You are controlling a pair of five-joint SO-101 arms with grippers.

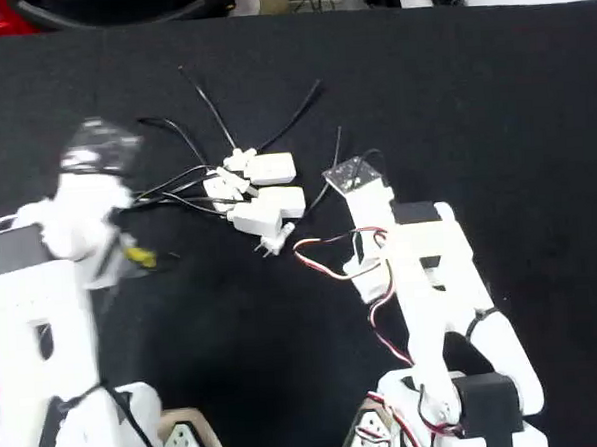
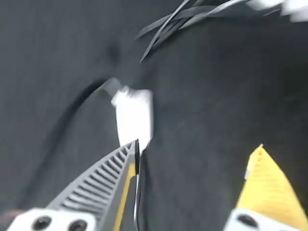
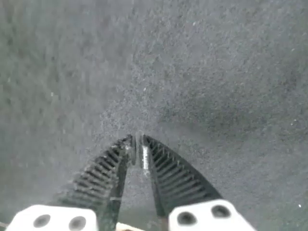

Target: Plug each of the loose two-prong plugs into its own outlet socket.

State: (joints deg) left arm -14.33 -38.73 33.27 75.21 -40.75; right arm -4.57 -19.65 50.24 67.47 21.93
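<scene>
The left gripper (image 2: 197,144) is spread wide beside a white corded plastic block (image 2: 134,118). The right gripper (image 3: 137,139) is closed on nothing.

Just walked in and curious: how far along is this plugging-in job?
Partly done, it seems. In the cluster of white sockets, some plugs look pushed in, though I cannot count them. In hand: nothing gripped; the left claw is open beside a white corded piece, the right claw shut over bare cloth. Still to do: one loose plug lies apart.
</scene>
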